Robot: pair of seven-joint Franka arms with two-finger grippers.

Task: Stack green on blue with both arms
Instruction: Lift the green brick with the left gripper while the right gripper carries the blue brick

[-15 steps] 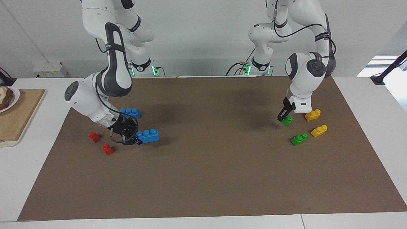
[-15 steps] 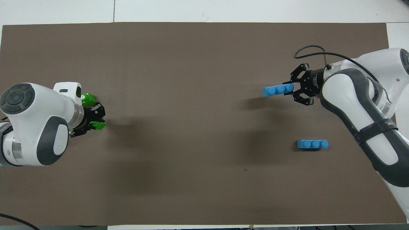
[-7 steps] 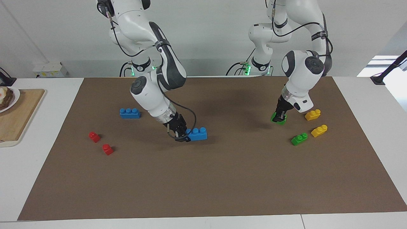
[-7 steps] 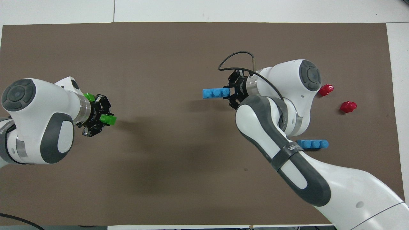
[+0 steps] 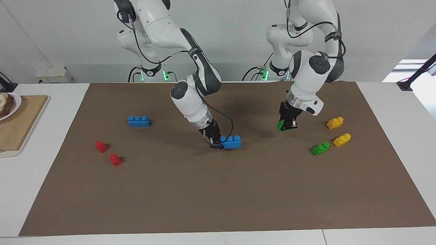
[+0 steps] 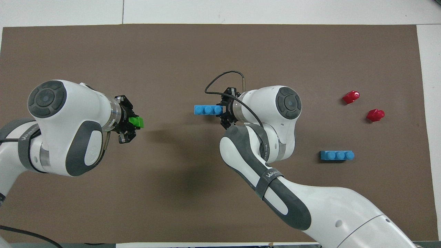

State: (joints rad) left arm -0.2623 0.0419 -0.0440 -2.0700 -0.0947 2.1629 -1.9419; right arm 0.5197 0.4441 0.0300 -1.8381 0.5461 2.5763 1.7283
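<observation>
The green brick (image 5: 281, 125), clenched in the left gripper (image 5: 286, 125), had lifted inward over the mat; the right gripper (image 5: 218, 142) had carried its gripped blue brick (image 5: 231, 142) to mid-mat, so stacking looked close.

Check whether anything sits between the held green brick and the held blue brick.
Nothing visible does. The left tool holds the green brick, the right tool the blue brick; only bare brown mat lies between them.

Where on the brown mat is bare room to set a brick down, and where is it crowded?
Free: the brown mat's wide strip farthest from the robots, below every brick in the facing view. Crowded: the small green plastic brick and two yellow plastic bricks cluster at the left arm's end.
</observation>
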